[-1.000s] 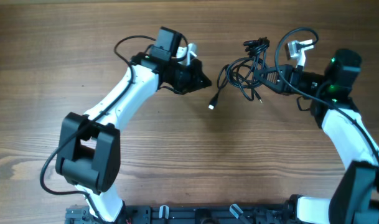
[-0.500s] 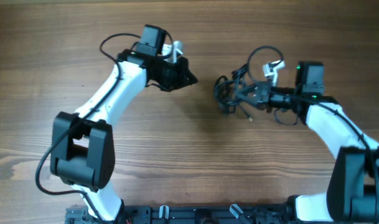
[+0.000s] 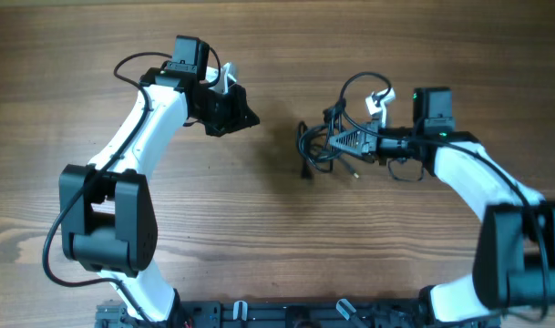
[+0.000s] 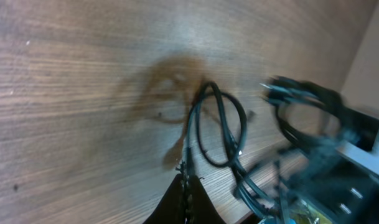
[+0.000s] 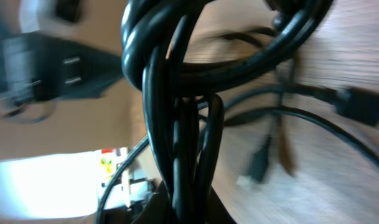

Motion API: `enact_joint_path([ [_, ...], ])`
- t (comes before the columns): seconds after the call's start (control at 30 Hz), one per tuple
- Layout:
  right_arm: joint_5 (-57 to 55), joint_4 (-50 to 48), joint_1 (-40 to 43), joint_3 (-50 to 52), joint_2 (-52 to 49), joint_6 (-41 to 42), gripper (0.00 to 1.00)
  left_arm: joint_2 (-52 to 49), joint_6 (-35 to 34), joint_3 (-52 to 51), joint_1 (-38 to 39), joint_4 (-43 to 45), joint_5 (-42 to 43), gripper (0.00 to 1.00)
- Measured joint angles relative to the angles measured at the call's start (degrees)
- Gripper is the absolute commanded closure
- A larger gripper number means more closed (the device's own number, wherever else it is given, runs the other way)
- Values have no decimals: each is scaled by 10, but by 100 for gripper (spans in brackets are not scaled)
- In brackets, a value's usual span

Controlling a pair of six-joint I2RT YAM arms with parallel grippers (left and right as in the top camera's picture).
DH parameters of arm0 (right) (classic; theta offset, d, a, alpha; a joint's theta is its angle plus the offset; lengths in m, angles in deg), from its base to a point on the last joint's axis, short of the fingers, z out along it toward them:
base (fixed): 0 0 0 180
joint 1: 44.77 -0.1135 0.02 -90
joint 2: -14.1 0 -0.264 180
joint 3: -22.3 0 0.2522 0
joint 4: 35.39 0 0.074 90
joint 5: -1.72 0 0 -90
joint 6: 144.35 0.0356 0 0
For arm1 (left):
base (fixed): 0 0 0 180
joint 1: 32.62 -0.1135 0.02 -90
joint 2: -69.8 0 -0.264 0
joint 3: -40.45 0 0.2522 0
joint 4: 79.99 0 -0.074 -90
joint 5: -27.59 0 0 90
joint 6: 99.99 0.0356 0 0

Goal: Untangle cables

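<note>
Right claw (image 3: 336, 143): clamped tight on the cables (image 3: 311, 150). In the wrist view a thick twist of strands runs straight down into the grip (image 5: 183, 208).

Right arm, last second: it has swung in from the right edge toward the middle of the table (image 3: 277, 246), bringing the bunch along.

Cables, place: in the air just left of the right claw, near the centre, with a few loops (image 4: 217, 130) poking out toward the left arm.

Cables, change: a second ago the loops lay wider and one end trailed off to the left. Now they are drawn into a smaller, denser clump, and close up the strands are wound round each other (image 5: 177, 93).

Left claw (image 3: 245, 117): its fingers are pressed together with nothing between them, as its own camera shows (image 4: 185, 190).

Left arm, last second: it has backed off to the left. It was near the bunch before and is now a little apart from it.

Meaning for the task: I'd say the bunch has only been moved, not loosened. No strand lies free, and only one claw has hold.

Likely need: the left claw must return and take an outer loop while the right claw holds.

Risk: more dragging may cinch the knot tighter.
</note>
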Motion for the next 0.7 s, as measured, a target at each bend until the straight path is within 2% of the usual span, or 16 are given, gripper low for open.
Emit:
enact_joint_path([
  [0.07,-41,5,0,1,-16,-7,57,0,2,0,0,-13,-12,96],
  [0.13,-70,20,4,0,-15,-13,55,0,5,0,0,-18,-23,96],
  [0.27,-192,157,31,-41,-7,-40,45,0,10,0,0,-19,-32,96],
  [0.4,-313,258,41,-120,11,-67,42,0,12,0,0,-19,-34,96],
  [0.47,-322,289,40,-177,27,-97,38,0,13,0,0,-19,-38,96],
  [0.57,-303,311,24,-223,43,-123,38,0,12,0,0,-16,-57,96],
  [0.7,-288,317,-56,-248,59,-142,38,0,-19,0,-14,-11,-80,96],
])
